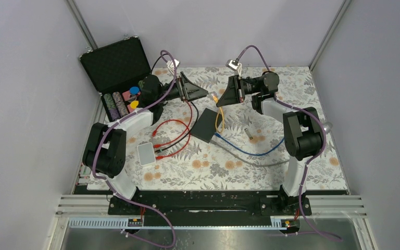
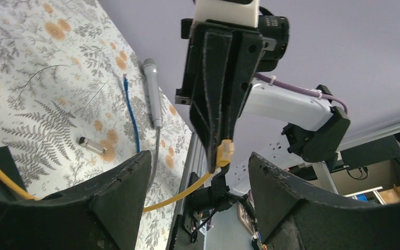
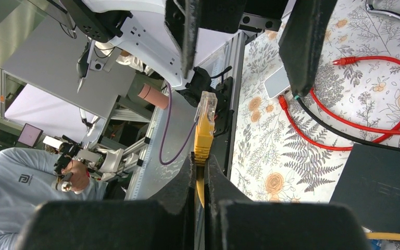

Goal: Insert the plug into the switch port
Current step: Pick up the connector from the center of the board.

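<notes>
At the near side of the floral table (image 1: 239,174): a white box (image 1: 147,153), red cables (image 1: 172,138) looping just beside it. Further in, mid-table, the dark switch (image 1: 205,125), lying flat, with a blue cable (image 1: 246,152) and a grey cable (image 1: 258,163) trailing off to its right. Beyond the switch, the right gripper (image 3: 202,165), pinched tight on the yellow plug (image 3: 205,122), gripped at the boot, clip end sticking out past the jaws. Plug held up off the table, apart from the switch, with a yellow cable (image 1: 220,119) running down from it to the switch. Facing it from the left, the left gripper (image 2: 198,159), spread wide, holding nothing, near the plug but not touching it. Can't tell where the port sits on the switch. Farthest, back left, an open case (image 1: 115,65) with chips (image 1: 115,104) in it.
</notes>
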